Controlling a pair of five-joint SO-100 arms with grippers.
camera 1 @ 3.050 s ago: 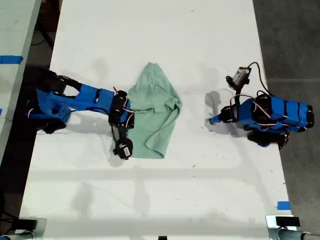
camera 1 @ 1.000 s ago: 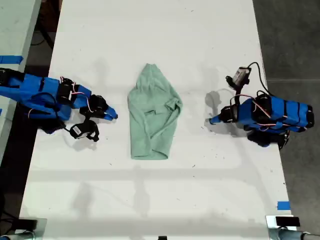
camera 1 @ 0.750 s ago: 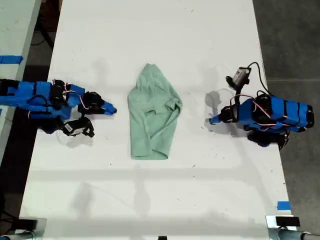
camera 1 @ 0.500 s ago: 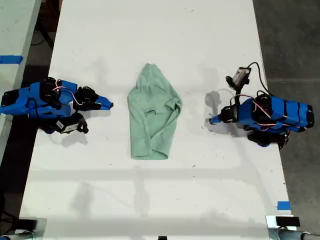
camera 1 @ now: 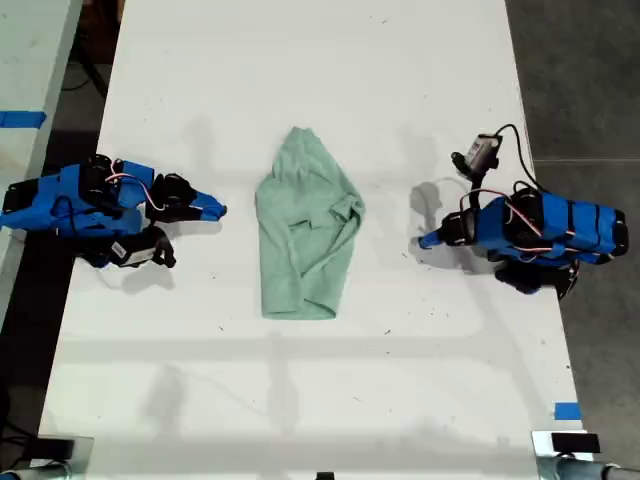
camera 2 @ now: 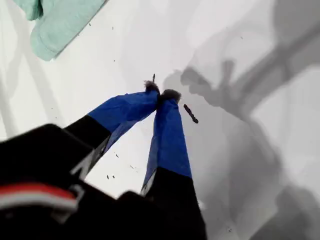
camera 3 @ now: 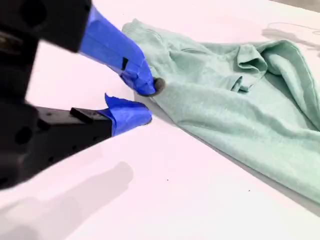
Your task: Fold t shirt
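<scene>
One t shirt [camera 1: 302, 235] mid white table [camera 1: 400, 80], long axis top-to-bottom in exterior view, narrow end up. We see my first gripper [camera 2: 161, 95] clenched empty, my second gripper [camera 3: 148, 101] slightly parted, empty. Dark floor [camera 1: 580, 80] exterior view's right.

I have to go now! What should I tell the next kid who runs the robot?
My first gripper is shut and holds nothing. My second gripper is a little open, empty, with its tips close to the shirt's edge but not touching it.
The shirt lies in the middle of the table, between the two arms, with neither gripper on it.
Done: it is folded into a narrow, wrinkled bundle.
Left: probably one more fold across its length and some smoothing, since one side looks bunched.
</scene>
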